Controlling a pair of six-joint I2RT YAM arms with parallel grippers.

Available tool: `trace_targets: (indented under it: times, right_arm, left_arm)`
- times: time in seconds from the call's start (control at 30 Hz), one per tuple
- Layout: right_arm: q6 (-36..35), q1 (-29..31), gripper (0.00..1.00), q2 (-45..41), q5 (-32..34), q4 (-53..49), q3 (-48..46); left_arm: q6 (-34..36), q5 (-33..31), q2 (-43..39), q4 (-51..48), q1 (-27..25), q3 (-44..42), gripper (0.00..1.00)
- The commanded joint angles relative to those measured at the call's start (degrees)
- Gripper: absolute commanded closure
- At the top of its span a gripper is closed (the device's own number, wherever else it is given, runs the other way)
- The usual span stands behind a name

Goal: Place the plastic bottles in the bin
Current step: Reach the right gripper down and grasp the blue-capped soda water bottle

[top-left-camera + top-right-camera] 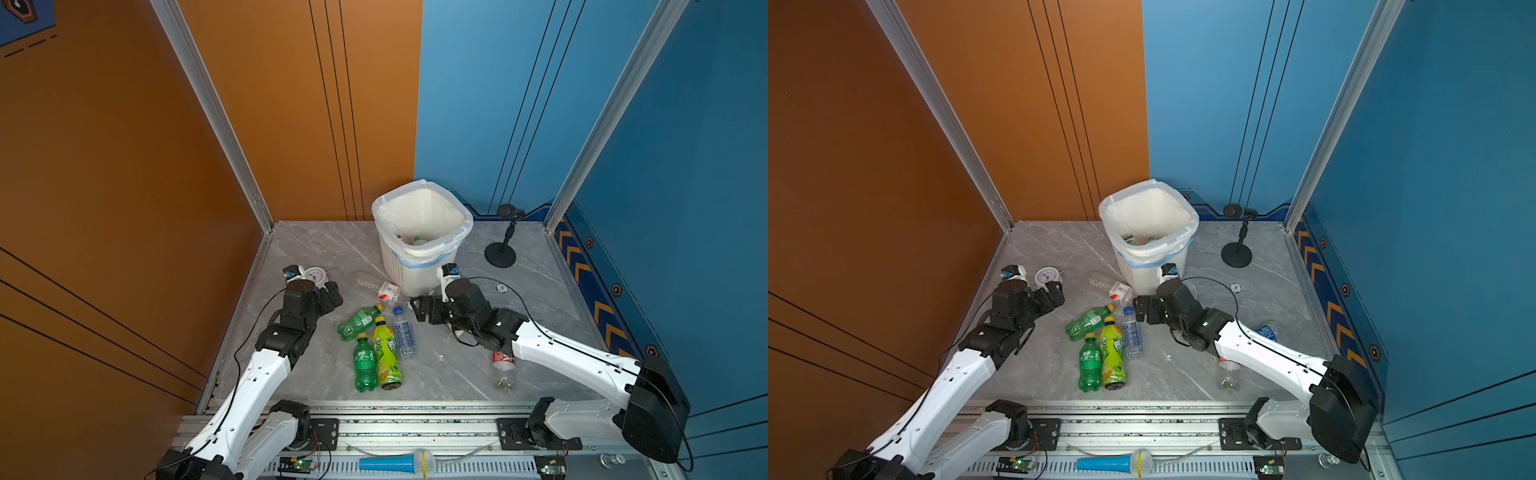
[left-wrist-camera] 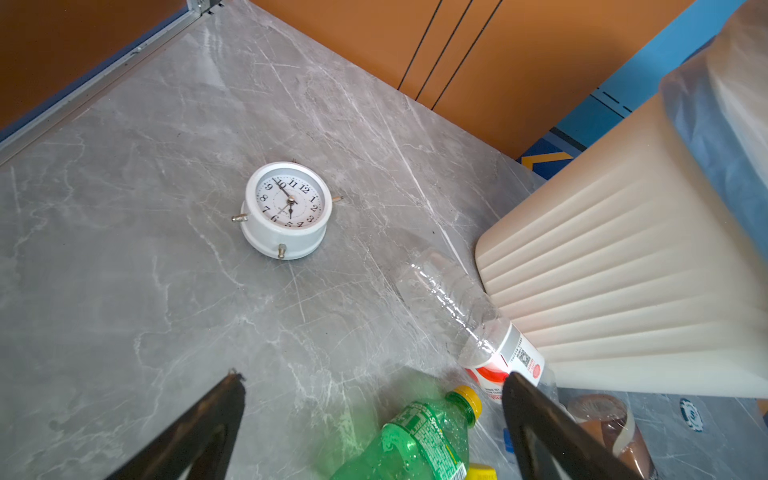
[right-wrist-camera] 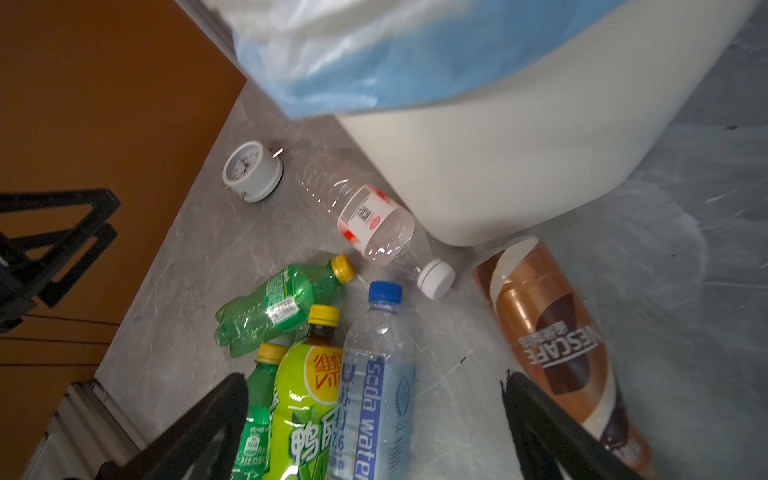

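The white ribbed bin (image 1: 409,272) stands at the back, with bottles (image 1: 417,240) in its bag. In front lie two green bottles (image 1: 358,322) (image 1: 365,365), a yellow-green one (image 1: 386,357), a blue-capped clear one (image 1: 404,332) and a red-labelled clear one (image 1: 380,286) against the bin. A brown bottle (image 3: 552,340) lies by the bin's corner. Another clear bottle (image 1: 504,370) lies under my right arm. My left gripper (image 1: 334,297) (image 2: 374,378) hangs open and empty left of the pile. My right gripper (image 1: 417,309) (image 3: 376,376) is open and empty just right of the blue-capped bottle.
A small white alarm clock (image 1: 314,275) lies behind my left gripper. A black round-based stand (image 1: 500,253) is right of the bin, with a white chip (image 1: 502,287) in front of it. A blue microphone (image 1: 395,462) lies on the front rail.
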Motion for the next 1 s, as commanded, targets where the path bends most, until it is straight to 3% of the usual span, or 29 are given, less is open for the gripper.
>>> trace_targets:
  times: [0.0, 0.3, 0.53, 0.8, 0.97]
  right_arm:
    - [2.45, 3.98, 0.04, 3.19, 3.59, -5.7, 2.52]
    - [1.5, 7.91, 0.07, 11.45, 3.14, -10.96, 6.3]
    - [0.12, 7.83, 0.16, 16.01, 3.08, -11.0, 8.42]
    - [-0.27, 7.83, 0.17, 21.04, 3.04, -11.43, 11.06]
    - [-0.19, 7.17, 0.25, 23.6, 2.76, -11.92, 11.87]
  left_arm:
    - [-0.84, 1.2, -1.92, 0.06, 1.69, -1.81, 0.02]
    - [-2.67, 3.46, -4.93, -0.05, 5.0, -5.19, 0.02]
    - [-3.24, 4.4, -5.3, -0.7, 6.28, -5.51, 0.03]
    - [-3.71, 4.77, -5.38, -1.32, 7.15, -5.64, 0.02]
    - [-3.93, 4.84, -5.86, -2.08, 7.59, -5.64, 0.02]
